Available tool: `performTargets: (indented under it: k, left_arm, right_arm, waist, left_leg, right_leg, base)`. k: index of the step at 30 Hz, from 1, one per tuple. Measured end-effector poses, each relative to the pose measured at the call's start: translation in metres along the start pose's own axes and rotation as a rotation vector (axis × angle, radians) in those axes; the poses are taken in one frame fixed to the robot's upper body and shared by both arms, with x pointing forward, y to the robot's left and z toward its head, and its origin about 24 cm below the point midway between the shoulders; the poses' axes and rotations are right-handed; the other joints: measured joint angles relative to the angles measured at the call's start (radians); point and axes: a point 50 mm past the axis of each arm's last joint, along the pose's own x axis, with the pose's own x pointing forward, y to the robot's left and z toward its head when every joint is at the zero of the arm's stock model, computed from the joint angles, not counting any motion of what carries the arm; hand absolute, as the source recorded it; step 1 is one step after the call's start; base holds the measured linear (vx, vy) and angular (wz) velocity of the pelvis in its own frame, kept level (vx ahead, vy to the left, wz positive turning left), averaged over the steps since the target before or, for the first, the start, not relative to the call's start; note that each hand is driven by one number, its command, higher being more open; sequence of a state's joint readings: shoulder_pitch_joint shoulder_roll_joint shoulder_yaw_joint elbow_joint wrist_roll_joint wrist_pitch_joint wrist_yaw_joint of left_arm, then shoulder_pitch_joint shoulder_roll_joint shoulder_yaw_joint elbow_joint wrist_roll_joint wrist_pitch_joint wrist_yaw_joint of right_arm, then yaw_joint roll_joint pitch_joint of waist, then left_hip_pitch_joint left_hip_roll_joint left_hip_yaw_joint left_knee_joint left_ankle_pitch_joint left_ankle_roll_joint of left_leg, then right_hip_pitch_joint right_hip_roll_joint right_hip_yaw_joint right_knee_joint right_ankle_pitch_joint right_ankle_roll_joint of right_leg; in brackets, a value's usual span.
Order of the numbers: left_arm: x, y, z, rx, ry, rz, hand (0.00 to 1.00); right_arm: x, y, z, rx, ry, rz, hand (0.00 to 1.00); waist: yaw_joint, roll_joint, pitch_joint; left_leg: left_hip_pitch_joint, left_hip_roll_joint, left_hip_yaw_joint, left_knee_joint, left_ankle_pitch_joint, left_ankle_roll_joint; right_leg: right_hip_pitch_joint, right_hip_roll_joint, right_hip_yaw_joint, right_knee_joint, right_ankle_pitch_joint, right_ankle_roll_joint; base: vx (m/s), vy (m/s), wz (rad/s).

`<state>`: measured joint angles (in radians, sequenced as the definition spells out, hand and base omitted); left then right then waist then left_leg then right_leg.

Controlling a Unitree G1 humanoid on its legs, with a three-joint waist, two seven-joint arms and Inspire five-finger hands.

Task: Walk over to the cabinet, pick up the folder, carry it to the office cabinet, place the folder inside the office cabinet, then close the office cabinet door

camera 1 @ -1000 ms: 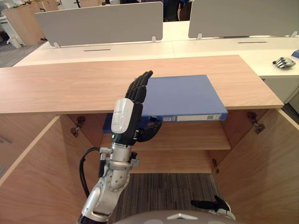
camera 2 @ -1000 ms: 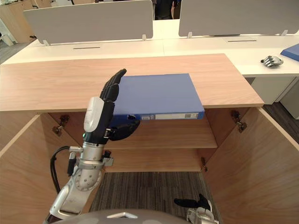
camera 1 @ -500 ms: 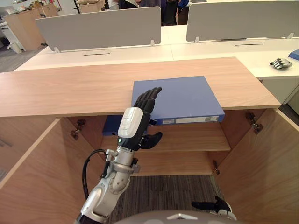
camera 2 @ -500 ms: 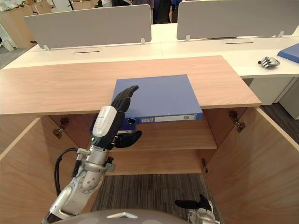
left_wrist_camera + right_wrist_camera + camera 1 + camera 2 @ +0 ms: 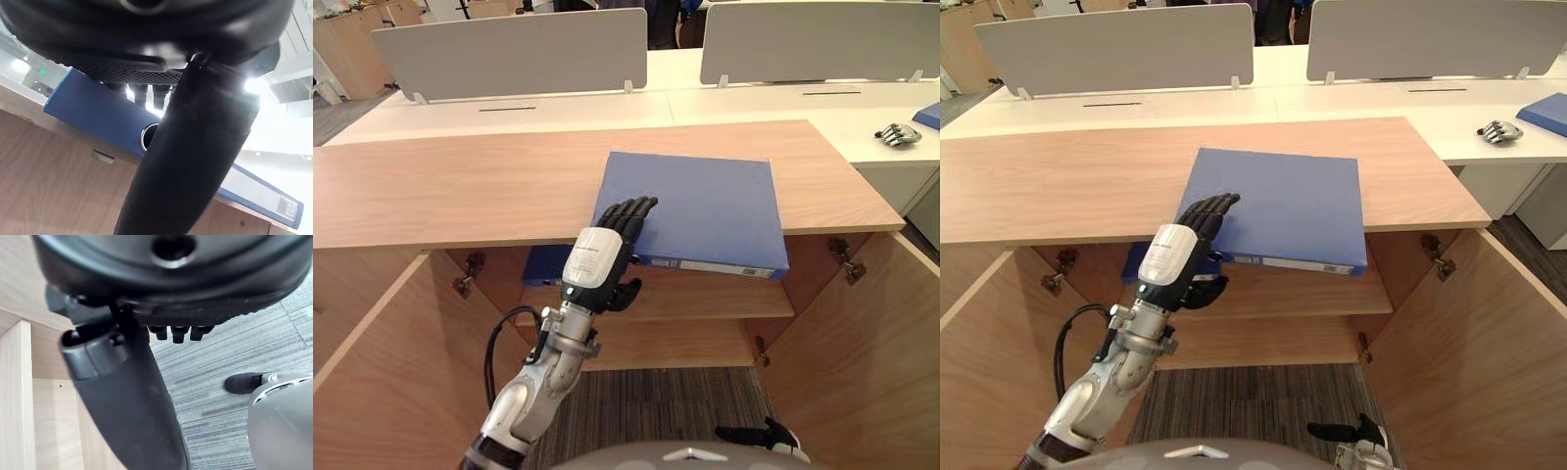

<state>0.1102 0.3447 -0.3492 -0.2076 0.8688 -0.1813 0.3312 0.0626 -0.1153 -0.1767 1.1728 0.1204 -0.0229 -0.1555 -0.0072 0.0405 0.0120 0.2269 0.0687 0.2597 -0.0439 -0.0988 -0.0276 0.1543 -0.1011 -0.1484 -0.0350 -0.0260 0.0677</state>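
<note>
Folder (image 5: 700,206) swung askew, overhanging cabinet top (image 5: 460,186) | left hand (image 5: 597,262) open over its edge, thumb underneath | doors (image 5: 862,343) open alongside

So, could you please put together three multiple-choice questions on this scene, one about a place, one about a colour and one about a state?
1. Where does the folder touched by the left hand lie?
A) on a chair
B) on the cabinet top, overhanging its front edge
C) in a basket

2. What colour is the folder?
A) red
B) green
C) blue

3. How do the cabinet doors stand?
A) both open
B) both shut
C) one open, one shut

Answers:
1 B: the folder rests on the wooden top, with its spine past the front edge.
2 C: its cover is blue all over.
3 A: both doors are swung outwards, so the shelf inside is in view.
</note>
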Motion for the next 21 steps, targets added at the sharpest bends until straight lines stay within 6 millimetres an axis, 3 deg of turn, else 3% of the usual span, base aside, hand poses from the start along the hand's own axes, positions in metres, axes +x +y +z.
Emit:
performTargets:
  k: [10, 21]
  left_arm:
    - [0.023, 0.017, 0.007, 0.023, -0.067, 0.149, 0.00]
    - [0.024, 0.017, 0.008, -0.027, -0.049, 0.181, 0.00]
  right_arm:
    - [0.000, -0.004, -0.001, 0.000, 0.004, -0.008, 1.00]
    - [0.000, -0.003, -0.004, 0.001, 0.013, -0.006, 1.00]
  waist:
    - [-0.010, 0.002, 0.007]
    - [-0.024, -0.007, 0.028]
  left_leg:
    - [-0.003, -0.004, -0.004, -0.006, 0.001, 0.000]
    - [0.002, -0.006, -0.004, -0.016, 0.001, 0.000]
  right_leg:
    - [0.006, -0.001, -0.007, -0.032, 0.017, 0.005]
    - [0.022, -0.001, -0.011, -0.052, 0.020, 0.005]
  base:
    - [-0.04, -0.016, 0.00]
    - [0.00, -0.003, 0.00]
